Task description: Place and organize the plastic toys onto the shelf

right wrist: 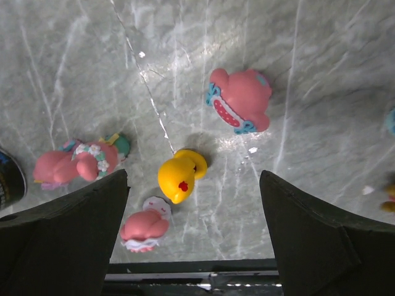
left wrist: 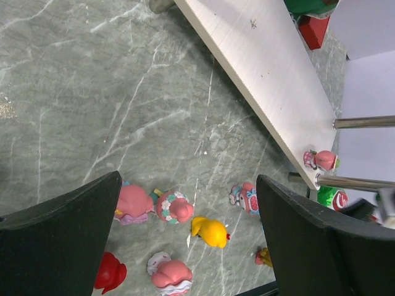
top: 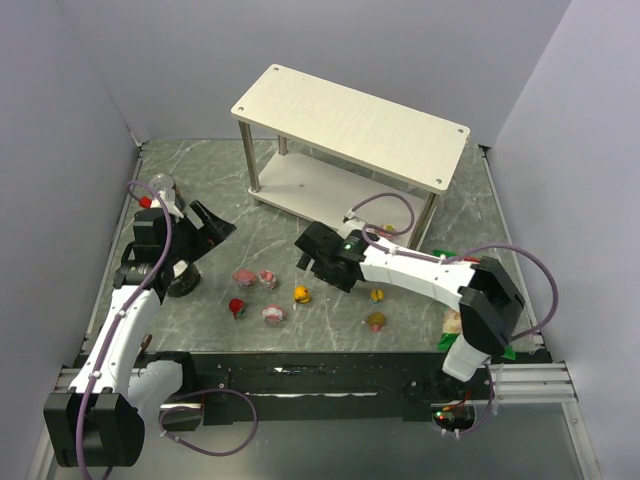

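The shelf (top: pixel 350 120) stands at the back; its lower board shows in the left wrist view (left wrist: pixel 265 68) with one pink toy (left wrist: pixel 322 160) on its corner. The other toys lie on the table in front: a yellow-orange one (top: pixel 301 295) (left wrist: pixel 211 231) (right wrist: pixel 179 176), a red one (top: pixel 237 306) (left wrist: pixel 110 274), pink ones (top: pixel 243 275) (top: pixel 274 314) (left wrist: pixel 174 206) (right wrist: pixel 143 227), a pink-and-red one (right wrist: pixel 239 100) (left wrist: pixel 245 197), a yellow one (top: pixel 378 295) and a brownish one (top: pixel 376 321). My left gripper (top: pixel 205 225) (left wrist: pixel 188 240) is open and empty, raised left of the toys. My right gripper (top: pixel 320 255) (right wrist: pixel 194 240) is open and empty above the pink toy with blue trim.
A silver-topped can (top: pixel 165 190) and a dark can (top: pixel 180 280) stand by the left arm. A green bag (top: pixel 505 350) lies at the right front. A green can (left wrist: pixel 333 198) and a red item (left wrist: pixel 315 31) sit beyond the shelf board. Walls enclose the table.
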Robot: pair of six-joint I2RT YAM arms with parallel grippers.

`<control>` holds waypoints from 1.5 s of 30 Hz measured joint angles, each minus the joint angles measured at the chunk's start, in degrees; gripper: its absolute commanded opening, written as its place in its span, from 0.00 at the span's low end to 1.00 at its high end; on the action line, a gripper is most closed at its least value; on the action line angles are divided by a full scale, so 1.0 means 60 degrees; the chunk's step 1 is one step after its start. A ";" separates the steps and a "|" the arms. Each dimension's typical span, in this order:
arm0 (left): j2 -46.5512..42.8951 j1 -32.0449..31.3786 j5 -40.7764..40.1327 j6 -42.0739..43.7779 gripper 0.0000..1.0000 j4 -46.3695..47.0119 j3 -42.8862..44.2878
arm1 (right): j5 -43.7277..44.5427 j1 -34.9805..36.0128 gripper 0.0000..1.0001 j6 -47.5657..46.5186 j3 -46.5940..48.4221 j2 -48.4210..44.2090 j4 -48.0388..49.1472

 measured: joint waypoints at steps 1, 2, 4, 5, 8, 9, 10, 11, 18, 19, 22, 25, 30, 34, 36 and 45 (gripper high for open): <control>0.0000 0.0000 0.0000 0.0000 0.96 0.0004 0.0000 | -0.0073 0.0007 0.92 0.0197 0.0084 0.0197 -0.0044; 0.0000 0.0000 0.0000 0.0004 0.96 0.0004 -0.0004 | -0.0157 0.0007 0.91 0.0372 0.0138 0.0404 -0.0062; 0.0000 0.0000 0.0000 0.0004 0.96 0.0015 -0.0040 | -0.0259 0.0007 0.91 0.0685 0.0160 0.0736 -0.0109; 0.0000 0.0000 0.0000 0.0007 0.96 0.0011 -0.0051 | -0.0295 0.0007 0.90 0.0831 0.0164 0.0871 -0.0153; 0.0004 0.0000 0.0004 0.0007 0.96 0.0047 -0.0142 | -0.0313 0.0007 0.89 0.1231 0.0168 0.1096 -0.0331; 0.0004 0.0000 0.0004 0.0007 0.96 0.0058 -0.0171 | -0.0310 0.0004 0.89 0.1344 0.0189 0.1162 -0.0382; 0.0015 0.0000 0.0004 0.0007 0.96 0.0069 -0.0197 | -0.0295 0.0007 0.89 0.1468 0.0255 0.1235 -0.0463; 0.0022 0.0000 0.0004 0.0011 0.96 0.0062 -0.0204 | -0.0284 0.0004 0.89 0.1545 0.0306 0.1300 -0.0495; 0.0047 0.0000 0.0004 0.0055 0.96 0.0073 -0.0208 | -0.0062 0.0004 0.87 0.2120 0.0823 0.1894 -0.0874; 0.0047 0.0000 0.0004 0.0062 0.96 0.0076 -0.0208 | -0.0011 0.0004 0.87 0.2189 0.0863 0.1963 -0.0933; 0.0047 0.0000 0.0004 0.0087 0.96 0.0091 -0.0237 | 0.0204 0.0004 0.87 0.2382 0.0951 0.2160 -0.1104; 0.0051 0.0000 0.0004 0.0095 0.96 0.0098 -0.0321 | 0.0375 -0.0044 0.87 0.2539 0.1020 0.2306 -0.1297; 0.0076 0.0000 0.0004 0.0109 0.96 0.0113 -0.0357 | 0.0532 -0.0120 0.85 0.2721 0.1118 0.2353 -0.1475; 0.0076 0.0000 0.0004 0.0113 0.96 0.0117 -0.0357 | 0.0667 -0.0248 0.83 0.2787 0.1118 0.2444 -0.1523; 0.0087 0.0000 0.0004 0.0113 0.96 0.0117 -0.0357 | 0.0696 -0.0295 0.83 0.2794 0.1118 0.2568 -0.1523; 0.0087 0.0000 0.0000 0.0117 0.96 0.0117 -0.0357 | 0.0743 -0.0401 0.81 0.2794 0.1118 0.2896 -0.1512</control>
